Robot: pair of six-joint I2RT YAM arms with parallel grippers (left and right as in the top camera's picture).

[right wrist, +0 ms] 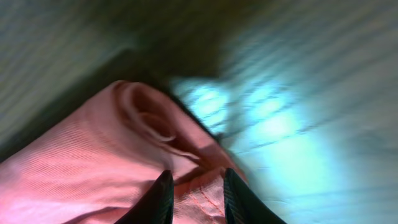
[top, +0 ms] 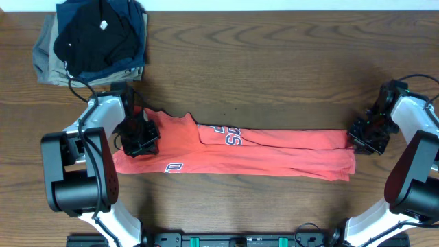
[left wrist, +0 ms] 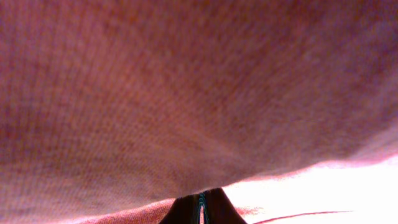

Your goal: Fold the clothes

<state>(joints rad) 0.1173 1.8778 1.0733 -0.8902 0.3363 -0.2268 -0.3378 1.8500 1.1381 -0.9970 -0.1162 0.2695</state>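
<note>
The clothes, a coral-red T-shirt [top: 260, 154] with white lettering, lie folded into a long narrow strip across the wooden table [top: 274, 68]. My left gripper [top: 140, 140] sits on the strip's left end. In the left wrist view red cloth [left wrist: 186, 93] fills the frame and the left gripper [left wrist: 201, 208] is shut on it. My right gripper [top: 362, 137] is at the strip's right end. In the right wrist view the right gripper [right wrist: 198, 177] stands slightly open, its dark fingers straddling a hemmed edge of the cloth [right wrist: 81, 180].
A stack of folded garments [top: 96, 38], black and navy on khaki, sits at the back left corner, close behind the left arm. Bare wood lies behind and in front of the strip.
</note>
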